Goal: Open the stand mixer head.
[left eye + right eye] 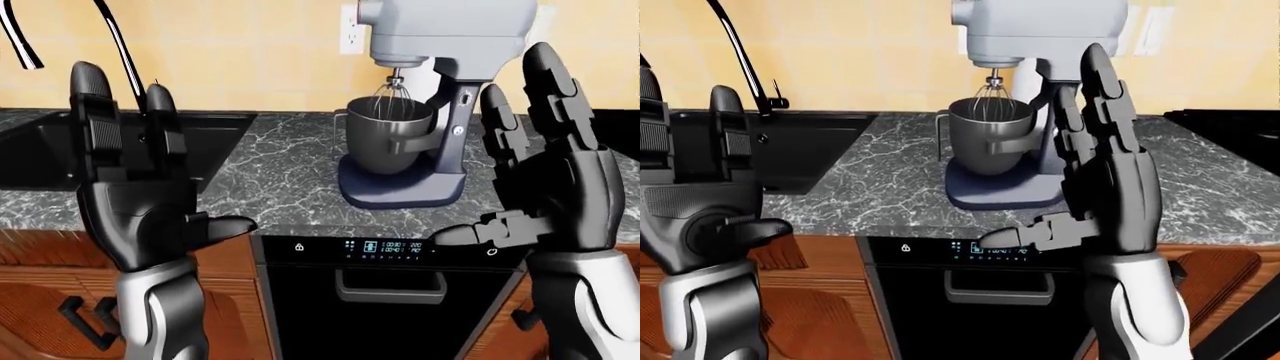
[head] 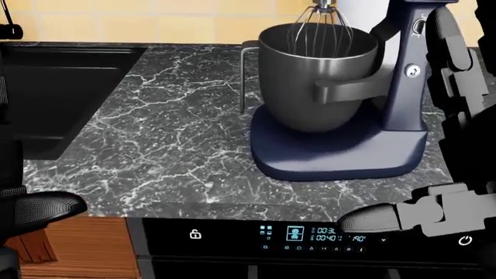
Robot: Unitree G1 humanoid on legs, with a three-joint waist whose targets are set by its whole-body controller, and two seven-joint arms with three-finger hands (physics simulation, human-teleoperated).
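Note:
A stand mixer stands on the dark marble counter (image 1: pixel 280 169) against the yellow wall. Its grey head (image 1: pixel 445 30) is at the top of the left-eye view, with a wire whisk (image 1: pixel 392 97) hanging into a dark metal bowl (image 1: pixel 388 135) on a dark blue base (image 1: pixel 400 187). My left hand (image 1: pixel 135 180) is open, fingers upright, at the left in front of the sink. My right hand (image 1: pixel 540 172) is open, fingers upright, just right of the mixer's column and nearer to me; I cannot tell if it touches.
A black sink (image 1: pixel 100 142) with a curved faucet (image 1: pixel 115 37) lies at the left. A wall outlet (image 1: pixel 350 30) is behind the mixer. Below the counter is a black oven panel (image 1: pixel 385 247) with a handle (image 1: pixel 390 289), between wooden cabinets (image 1: pixel 40 300).

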